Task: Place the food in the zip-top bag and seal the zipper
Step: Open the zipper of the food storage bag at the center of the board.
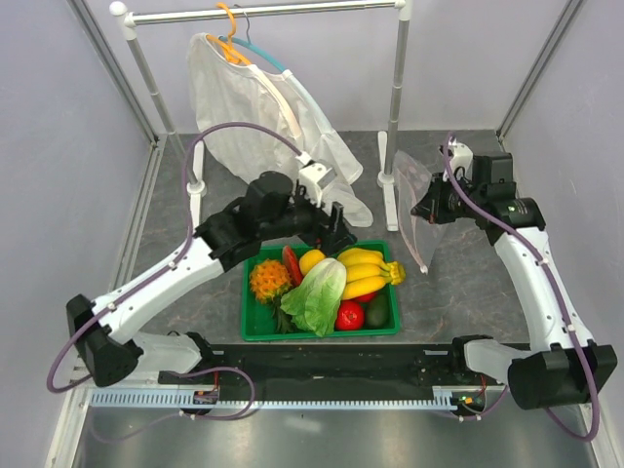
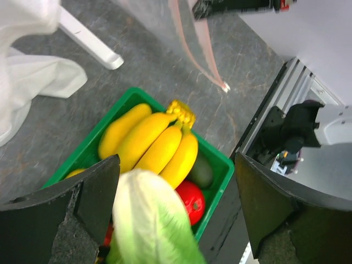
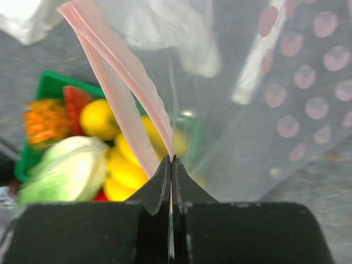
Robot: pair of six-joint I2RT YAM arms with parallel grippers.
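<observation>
Looking from above, we see the left gripper [image 1: 334, 226] hanging over the far rim of the green bin [image 1: 292, 335]. Its jaws are spread wide and it has hold of nothing. In the left wrist view the lettuce head [image 2: 148, 220] shows between its two fingers, but the lettuce lies lower, inside the bin, and we see no contact.

All the food is in the bin. The lettuce head leans at the near middle, the round yellow fruit [image 1: 312, 260] sits behind it, and the tomato [image 1: 349, 315] is at its right side, near the front rim. The banana bunch [image 1: 367, 273] lies to the right of the yellow fruit, and the pineapple [image 1: 270, 280] is at the left end.

The right gripper [image 3: 171, 165] is pressed fully together on the pink zipper [image 3: 124, 82] and pinches this strip between its tips. The zip-top bag [image 1: 409, 200] hangs down from this grip, to the right of the bin and apart from it. Whether its lowest corner touches the table [image 1: 468, 283], we cannot tell. The white garment [image 1: 258, 117] hangs behind the bin.
</observation>
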